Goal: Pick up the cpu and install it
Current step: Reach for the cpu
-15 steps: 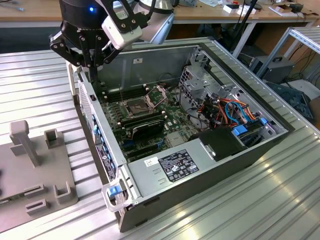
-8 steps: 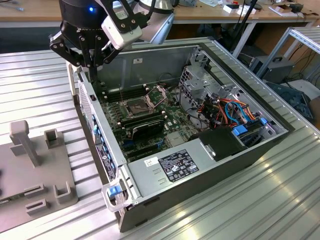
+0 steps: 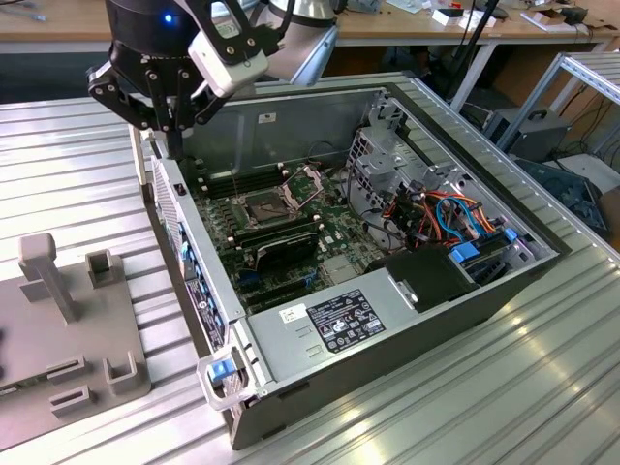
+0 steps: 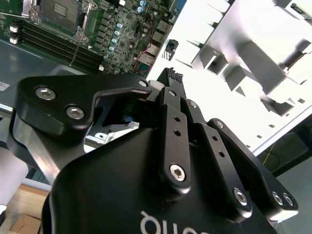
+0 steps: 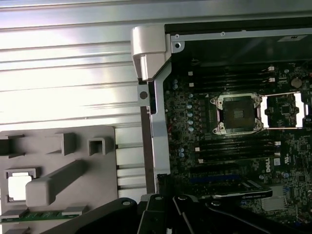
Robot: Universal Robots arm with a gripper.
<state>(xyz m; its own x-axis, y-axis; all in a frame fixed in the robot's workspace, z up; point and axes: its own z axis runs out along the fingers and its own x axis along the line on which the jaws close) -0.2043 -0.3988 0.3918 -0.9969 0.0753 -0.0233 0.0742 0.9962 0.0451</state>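
The cpu (image 5: 18, 185) is a small pale square lying in a framed pocket of the grey fixture block (image 5: 58, 146), seen in the first wrist view. My gripper (image 3: 176, 143) hangs over the near-left wall of the open computer case (image 3: 194, 252), between the fixture and the motherboard. Its fingertips (image 4: 171, 74) look pressed together with nothing between them. On the motherboard the dark square socket (image 5: 238, 114) lies bare, its metal frame (image 5: 282, 110) swung open beside it. In the exterior view the socket (image 3: 263, 205) sits below and to the right of the gripper.
The case lies on a ribbed metal table (image 3: 465, 387). Empty memory slots flank the socket, and a long black card (image 3: 276, 250) lies just past them. A power supply (image 3: 334, 325), cables (image 3: 455, 218) and a drive cage crowd the case. The fixture (image 3: 68, 329) also carries upright pegs.
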